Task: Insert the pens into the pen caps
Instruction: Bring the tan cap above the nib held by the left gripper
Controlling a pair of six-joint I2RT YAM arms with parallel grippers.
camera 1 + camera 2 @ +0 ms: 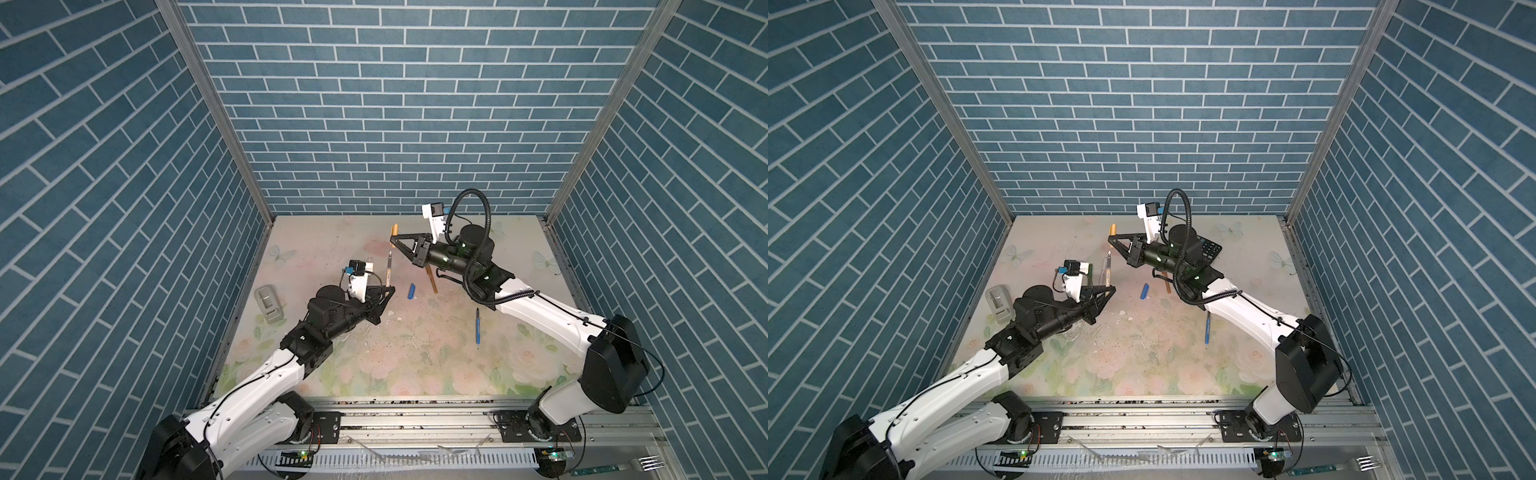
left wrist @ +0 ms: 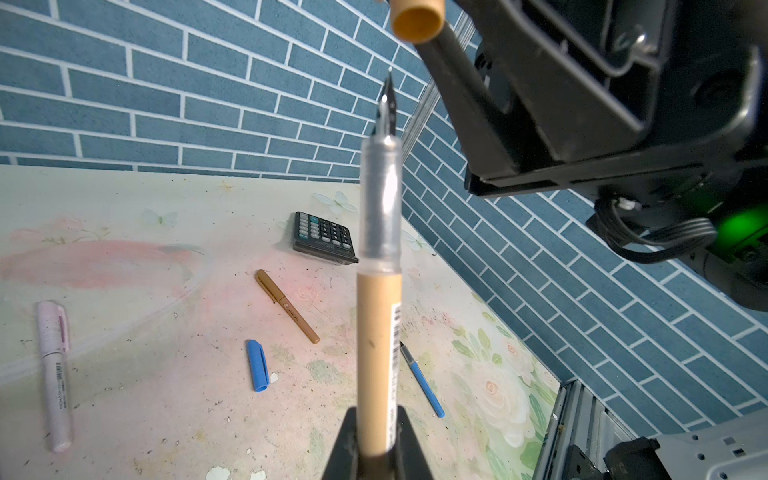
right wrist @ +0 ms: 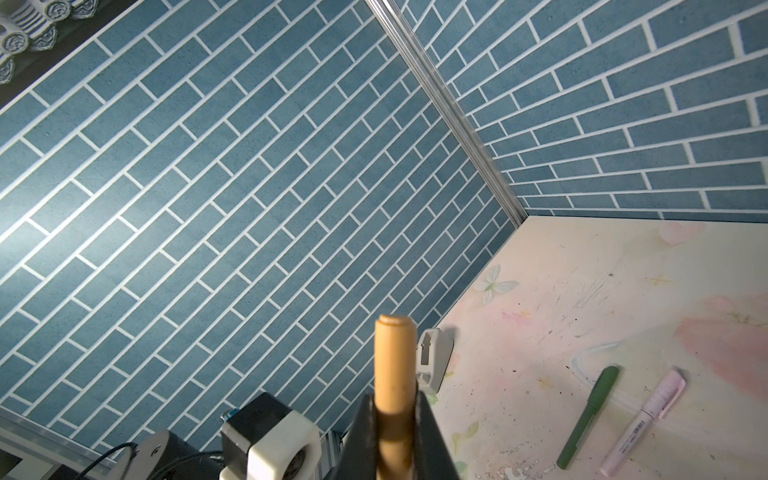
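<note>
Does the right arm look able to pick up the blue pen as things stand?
Probably not yet: the right pincer is shut on the tan cap, though nothing covers the blue pen.

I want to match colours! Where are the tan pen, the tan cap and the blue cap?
tan pen [image 2: 379, 332]: left wrist view, middle of its barrel.
tan cap [image 3: 395, 365]: right wrist view, on its side.
blue cap [image 2: 257, 365]: left wrist view, on its middle.

Both top views look steeply down on the whole bench [image 1: 415, 365], pretty much the same shot. Wrist cams sit tight behind the left pincer [image 2: 379, 419] and right pincer [image 3: 394, 399], facing opposite far corners.
</note>
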